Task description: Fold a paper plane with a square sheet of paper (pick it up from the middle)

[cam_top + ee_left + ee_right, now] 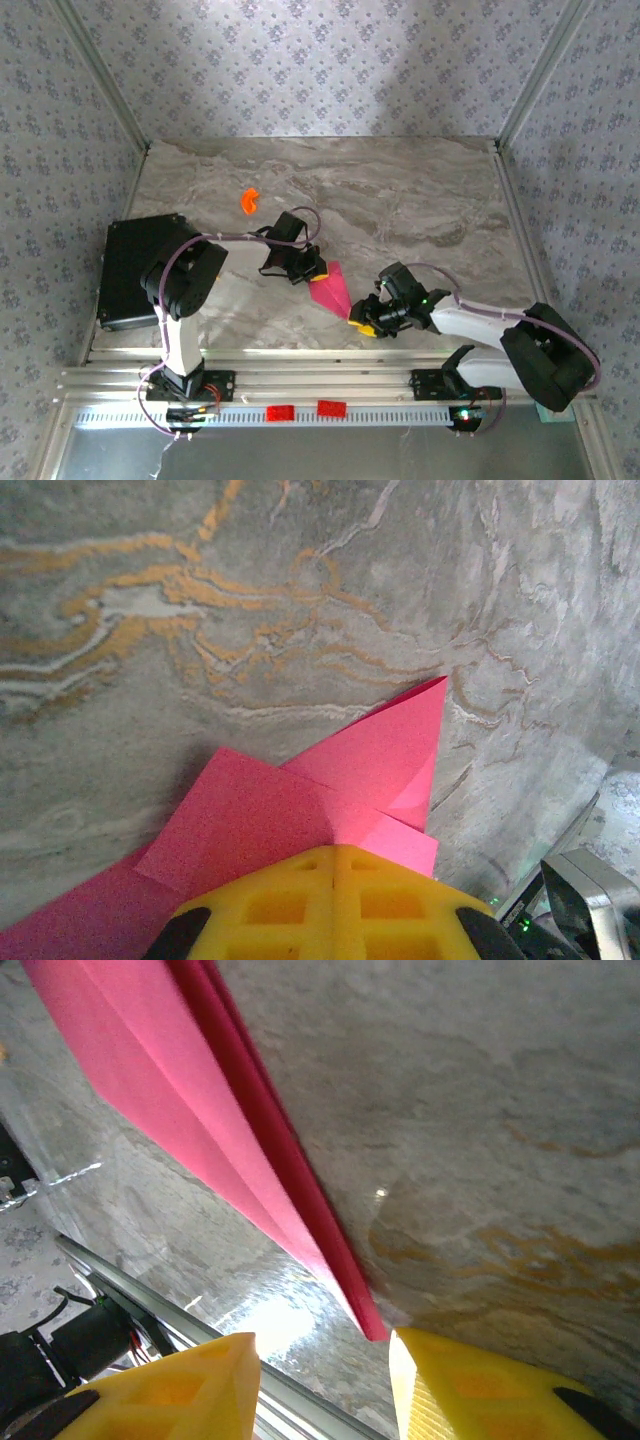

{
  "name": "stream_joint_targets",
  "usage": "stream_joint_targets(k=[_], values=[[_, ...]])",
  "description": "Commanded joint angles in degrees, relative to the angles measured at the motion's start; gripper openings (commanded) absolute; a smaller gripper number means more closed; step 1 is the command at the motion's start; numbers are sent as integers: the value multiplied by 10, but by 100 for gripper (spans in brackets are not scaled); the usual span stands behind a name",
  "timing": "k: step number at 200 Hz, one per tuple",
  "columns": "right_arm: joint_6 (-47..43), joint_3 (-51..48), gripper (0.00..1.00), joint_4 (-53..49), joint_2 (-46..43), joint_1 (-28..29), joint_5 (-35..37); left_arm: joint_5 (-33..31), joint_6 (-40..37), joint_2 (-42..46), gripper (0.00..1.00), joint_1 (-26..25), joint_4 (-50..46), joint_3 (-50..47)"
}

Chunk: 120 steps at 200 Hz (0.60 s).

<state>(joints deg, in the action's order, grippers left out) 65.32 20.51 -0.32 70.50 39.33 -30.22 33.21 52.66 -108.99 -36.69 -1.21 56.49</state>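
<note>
1. You have the paper plane (331,290) lying on the bench (420,190), a little in front of its middle, running from far-left to near-right.
2. Your left gripper (312,268) sits over the plane's far end, above its top face.
3. Your right gripper (362,325) is at the near-right end, and the plane's tip points at the gap between its fingers.
4. A small plastic piece (249,201) lies behind and left of the plane, well apart.
5. A box (135,270) sits at the bench's left edge, left of your left arm.
</note>
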Motion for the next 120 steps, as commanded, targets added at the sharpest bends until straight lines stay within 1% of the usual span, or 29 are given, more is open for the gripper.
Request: stream_joint_targets(k=[1, 92, 120], values=[[-6, 1, 41, 21, -13, -3, 12, -23, 8, -26, 3, 1, -36, -20], [-11, -10, 42, 19, -37, -11, 15, -24, 8, -26, 3, 1, -36, -20], [-17, -10, 44, 42, -36, -13, 11, -24, 8, -26, 3, 1, -36, -19]])
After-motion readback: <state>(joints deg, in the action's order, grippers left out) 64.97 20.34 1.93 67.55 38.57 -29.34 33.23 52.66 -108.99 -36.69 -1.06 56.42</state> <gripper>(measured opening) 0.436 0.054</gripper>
